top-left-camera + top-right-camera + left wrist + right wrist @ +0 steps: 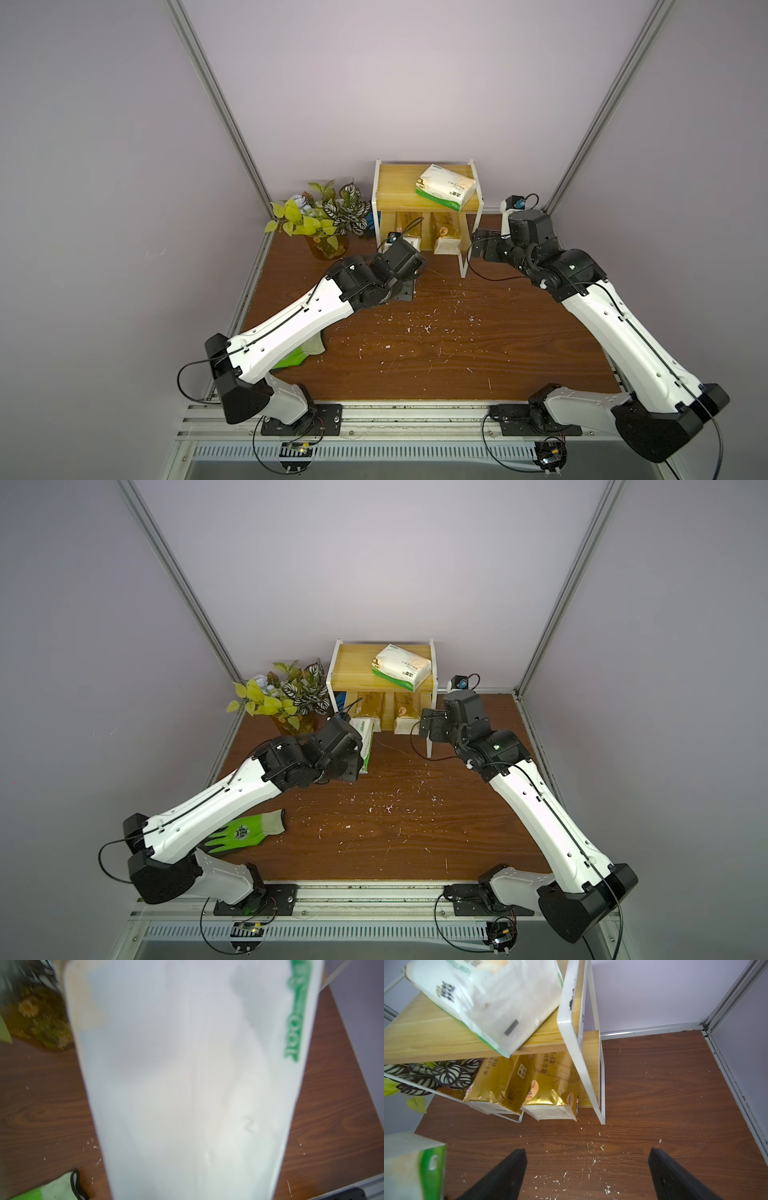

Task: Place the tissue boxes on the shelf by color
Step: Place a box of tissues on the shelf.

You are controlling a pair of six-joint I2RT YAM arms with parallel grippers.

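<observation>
The shelf [395,187] stands at the back of the wooden table. One white tissue box [445,187] with a green edge lies askew on its top board. Two gold tissue boxes [409,226] [446,237] stand side by side in the lower tier, also seen in the right wrist view [500,1082] [550,1088]. My left gripper [357,756] is shut on a second white tissue box [365,742], in front of the shelf's left part. That box fills the left wrist view [187,1084] and hides the fingers. My right gripper [588,1167] hangs open and empty by the shelf's right leg.
A potted plant [320,216] stands left of the shelf. A green glove [245,833] lies under my left arm near the front left. White crumbs [424,328] are scattered over the table's middle. Metal frame posts and grey walls close the table in on both sides.
</observation>
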